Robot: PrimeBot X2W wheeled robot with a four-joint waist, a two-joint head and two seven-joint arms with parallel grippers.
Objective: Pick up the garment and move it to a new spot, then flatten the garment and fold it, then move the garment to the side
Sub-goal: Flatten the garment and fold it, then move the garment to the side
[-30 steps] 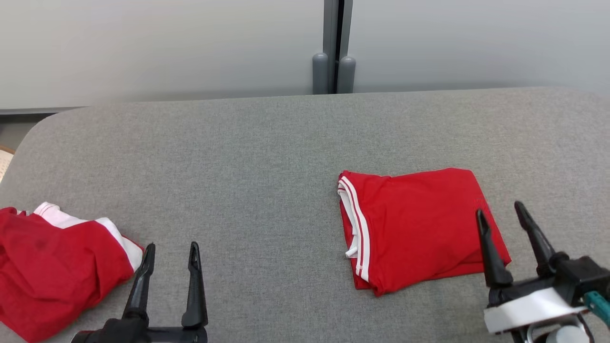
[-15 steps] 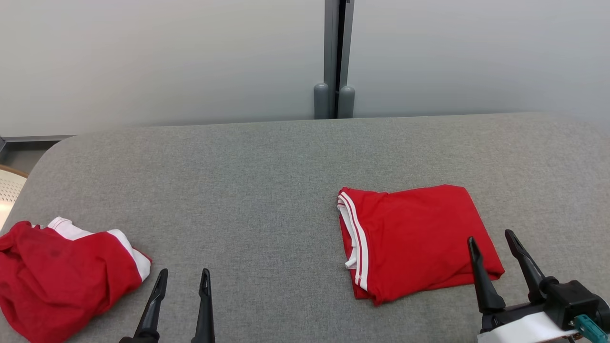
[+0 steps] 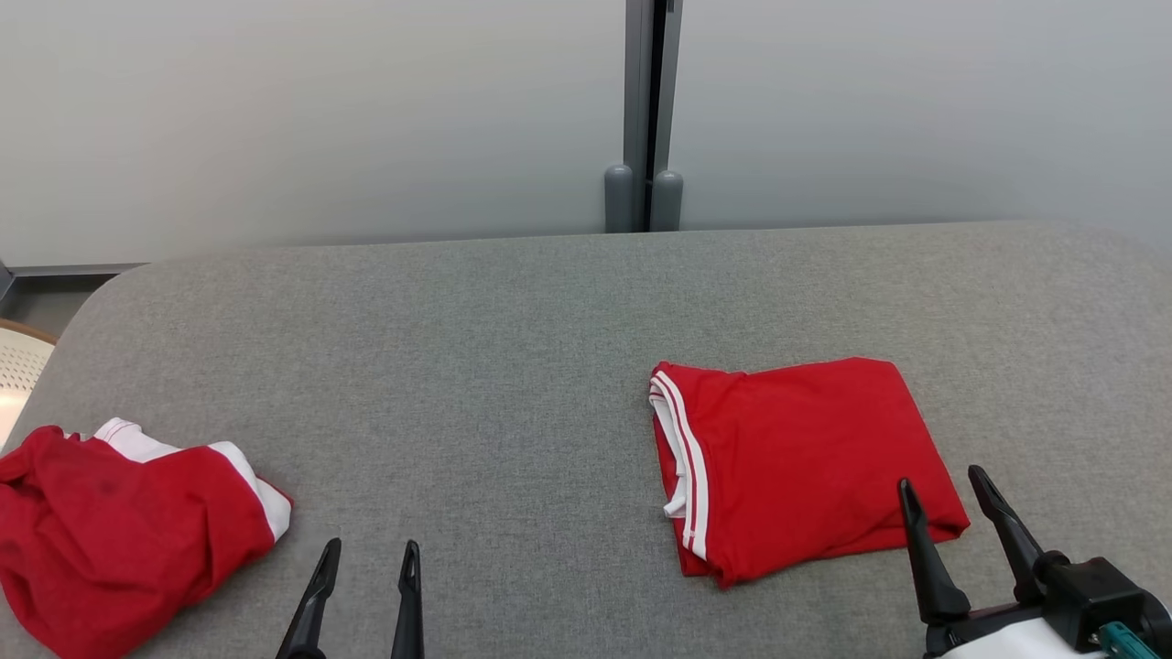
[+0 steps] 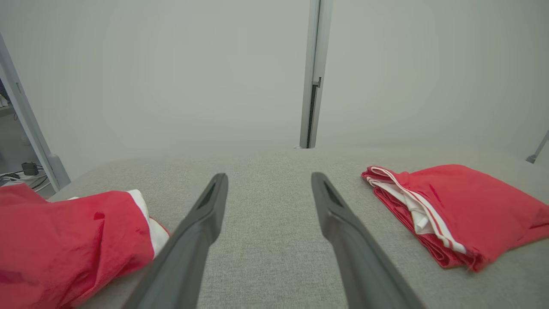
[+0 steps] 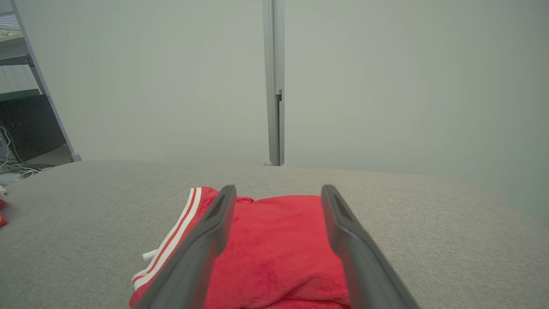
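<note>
One: Two red garments on the grey worktop [image 3: 494,366], going by the head view?

Two: Yes. The folded garment [image 3: 797,467] lies flat at the lower right of that frame, with its white-striped edge turned to the left. The crumpled garment [image 3: 119,540], red with white panels, is bunched at the lower left corner, well apart from it.

One: And the grippers?

Two: Both stand with fingers spread and hold nothing. The left gripper [image 3: 373,549] pokes up from the bottom edge, left of centre, over bare worktop between the two garments. The right gripper [image 3: 941,480] rises at the lower right, its fingertips over the near right corner of the folded garment. Whether they touch the cloth I cannot tell.

One: What do the wrist views add?

Two: The left wrist view has both garments at once, the crumpled one at the lower left and the folded one at the right. The stacked layers along its striped edge show plainly there. At the far left, past a slanted grey post, cables and a small dark device [image 4: 26,168] lie on the floor. The right wrist view looks over the folded garment between its own fingers, with a dark cabinet [image 5: 25,124] and pale cables [image 5: 21,171] at the left.

One: And the head view's extras?

Two: A pale perforated object [image 3: 18,366] at the left edge, and two rounded grey caps [image 3: 644,197] at the foot of the upright between the wall panels.
</note>
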